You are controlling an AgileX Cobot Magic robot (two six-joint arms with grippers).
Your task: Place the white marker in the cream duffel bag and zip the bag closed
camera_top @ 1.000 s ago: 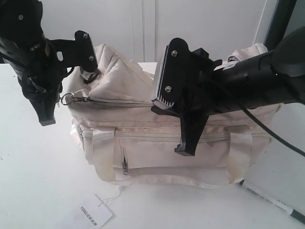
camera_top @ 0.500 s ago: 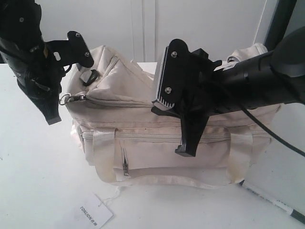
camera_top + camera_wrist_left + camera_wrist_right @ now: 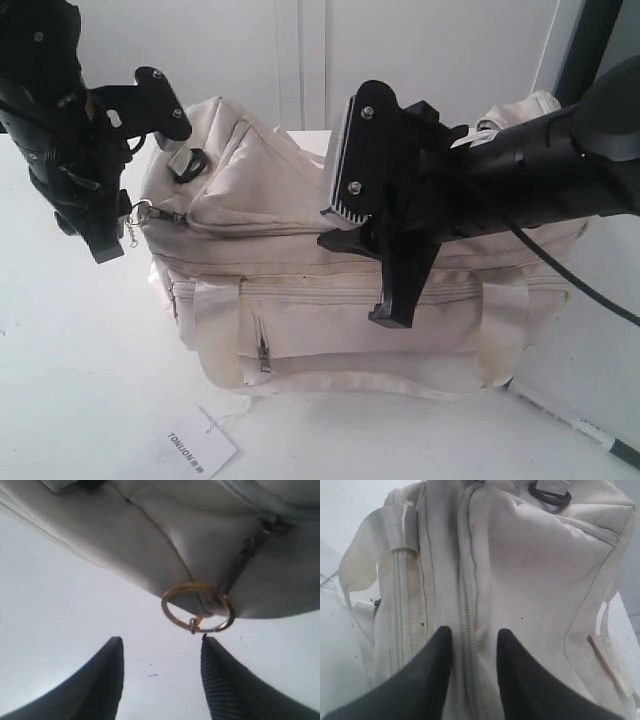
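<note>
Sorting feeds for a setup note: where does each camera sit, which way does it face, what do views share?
Exterior: off the arms, facing the cream duffel bag front from above; left pincer and right pincer show.
Left wrist: on the left arm, facing the gold ring pull; own fingertips show.
Right wrist: on the right arm, facing along the zipper; own fingertips show.
Shared: bag in all three; ring pull in exterior and left wrist.

1. Duffel bag (image 3: 330,310) on the surface (image 3: 80,380) — paper tag (image 3: 195,448) before it, leftward.
2. Marker (image 3: 560,415) on the surface at the bag's front right corner.
3. Left tool (image 3: 161,640) at the bag's left end, by the ring pull (image 3: 197,607) — right tool (image 3: 474,630) over its top.
</note>
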